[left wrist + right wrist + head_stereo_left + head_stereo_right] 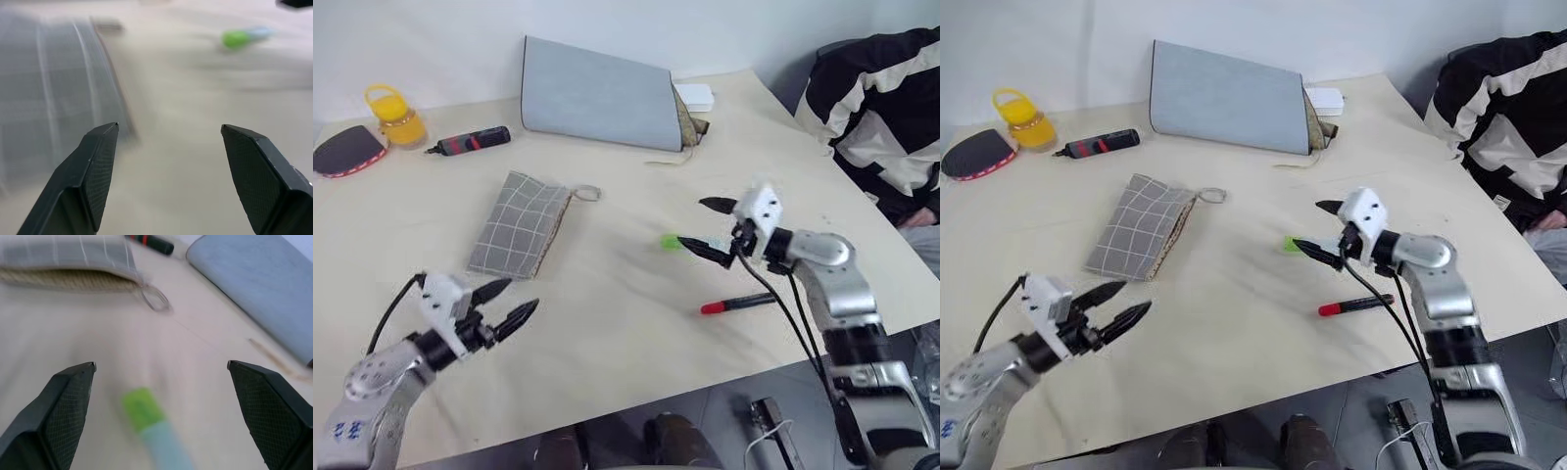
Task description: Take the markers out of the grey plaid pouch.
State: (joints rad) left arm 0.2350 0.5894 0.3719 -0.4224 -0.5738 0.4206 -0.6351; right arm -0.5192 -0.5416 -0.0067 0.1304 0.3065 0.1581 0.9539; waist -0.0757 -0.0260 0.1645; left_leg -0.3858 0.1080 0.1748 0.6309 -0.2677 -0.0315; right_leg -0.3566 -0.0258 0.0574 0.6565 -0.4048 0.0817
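A pale table (607, 323) carries the grey plaid pouch (519, 223) lying flat. Beyond the pouch stand a grey-blue bag (597, 95), a black-and-red tool (470, 141), a yellow jar (396, 116) and a paddle (347, 151). To the pouch's right lie the green-ended marker (672, 241) and the red marker (737, 304).

Each arm is made of rounded silver-grey segments joined by black collars, with a white block at the wrist and a black cable looping along it. The left pincer (506, 304) and right pincer (712, 228) carry tapered black fingers with finely textured pads (98, 166).
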